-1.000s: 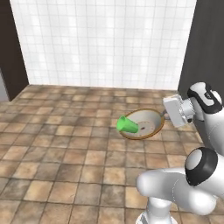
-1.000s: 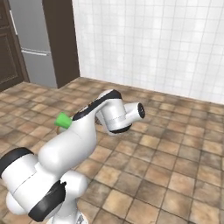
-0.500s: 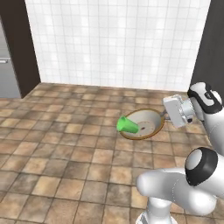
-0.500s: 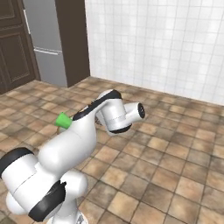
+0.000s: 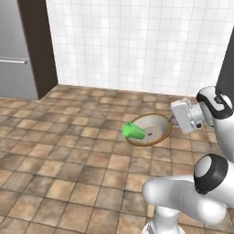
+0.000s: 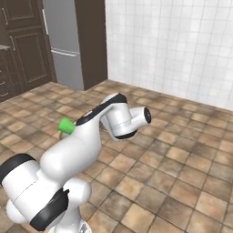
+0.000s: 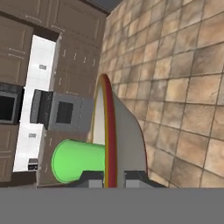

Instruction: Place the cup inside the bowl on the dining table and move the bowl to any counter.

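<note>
Left base view: the white arm's two-finger gripper [image 5: 172, 122] holds a wide shallow bowl with a tan-brown rim and cream speckled inside [image 5: 153, 130] in the air above the brown tiled floor [image 5: 68, 164], roughly level with its hollow facing up. A small bright green tapered plastic cup [image 5: 134, 130] lies on its side inside the bowl, mouth poking out past the far rim, away from the gripper. In the hand view, the dark fingertips [image 7: 92, 180] are closed narrowly on the bowl's rim, one on each side.

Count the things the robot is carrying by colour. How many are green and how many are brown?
Green: 1, the cup
Brown: 1, the bowl, pinched at its rim by the tool
Total: 2
</note>
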Tool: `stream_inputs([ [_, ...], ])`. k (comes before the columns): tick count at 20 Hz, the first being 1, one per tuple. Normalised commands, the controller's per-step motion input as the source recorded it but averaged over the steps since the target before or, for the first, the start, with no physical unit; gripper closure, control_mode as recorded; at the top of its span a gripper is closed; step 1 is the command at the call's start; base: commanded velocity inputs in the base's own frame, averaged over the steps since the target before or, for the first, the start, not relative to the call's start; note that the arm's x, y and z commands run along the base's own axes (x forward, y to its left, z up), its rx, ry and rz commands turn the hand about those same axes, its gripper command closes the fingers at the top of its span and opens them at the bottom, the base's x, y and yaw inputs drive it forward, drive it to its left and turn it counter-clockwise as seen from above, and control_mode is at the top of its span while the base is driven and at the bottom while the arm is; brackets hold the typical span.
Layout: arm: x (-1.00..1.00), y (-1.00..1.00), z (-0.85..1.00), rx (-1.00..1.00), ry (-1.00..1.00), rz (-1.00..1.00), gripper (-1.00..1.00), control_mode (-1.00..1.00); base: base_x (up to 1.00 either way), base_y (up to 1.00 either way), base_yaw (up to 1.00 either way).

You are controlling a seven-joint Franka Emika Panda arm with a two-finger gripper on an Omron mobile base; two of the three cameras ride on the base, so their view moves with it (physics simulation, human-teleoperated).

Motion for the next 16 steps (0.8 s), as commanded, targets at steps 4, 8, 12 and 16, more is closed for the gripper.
stream_inputs([
  [4,0.0,0.0,0.0,0.0,0.0,0.0,1.0,1.0,0.0,0.51,0.24],
  [8,0.0,0.0,0.0,0.0,0.0,0.0,1.0,1.0,0.0,0.54,0.24],
  [12,0.0,0.0,0.0,0.0,0.0,0.0,1.0,1.0,0.0,0.62,0.24],
  [16,0.0,0.0,0.0,0.0,0.0,0.0,1.0,1.0,0.0,0.65,0.26],
])
